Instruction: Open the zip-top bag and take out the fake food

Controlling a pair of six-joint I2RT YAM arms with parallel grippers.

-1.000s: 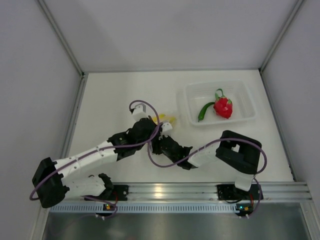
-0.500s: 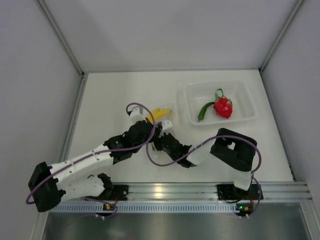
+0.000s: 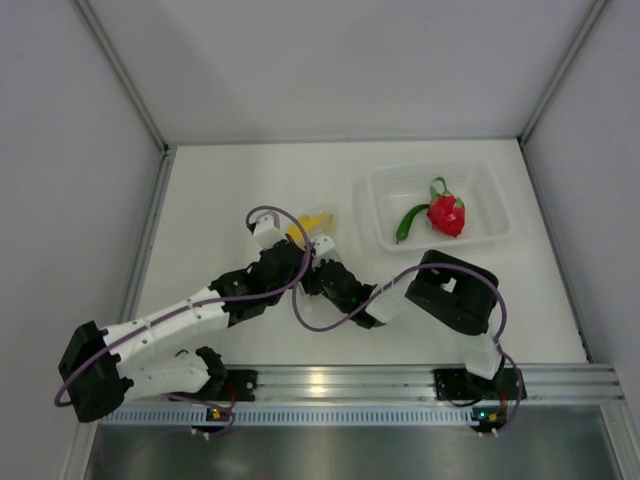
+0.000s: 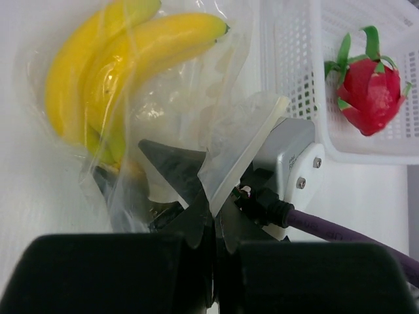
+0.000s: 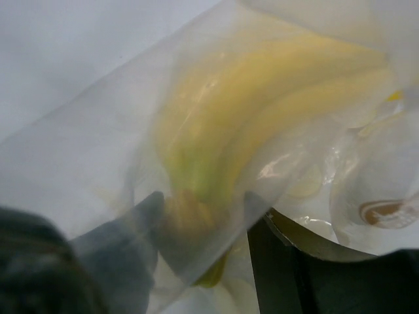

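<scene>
The zip-top bag (image 4: 219, 78), banana bunch (image 4: 124, 59) inside, lay at upper frame above the left gripper (image 4: 196, 196), which pinched its film; the right gripper (image 5: 206, 229), blurred behind plastic, had indeterminable closure.

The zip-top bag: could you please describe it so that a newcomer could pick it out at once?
On the white table, find the clear tray at the far right. Just to its left, near the middle, lies the bag. Unlike the rigid perforated tray holding a red fruit, it is soft, crinkled clear film with yellow bananas inside.
</scene>
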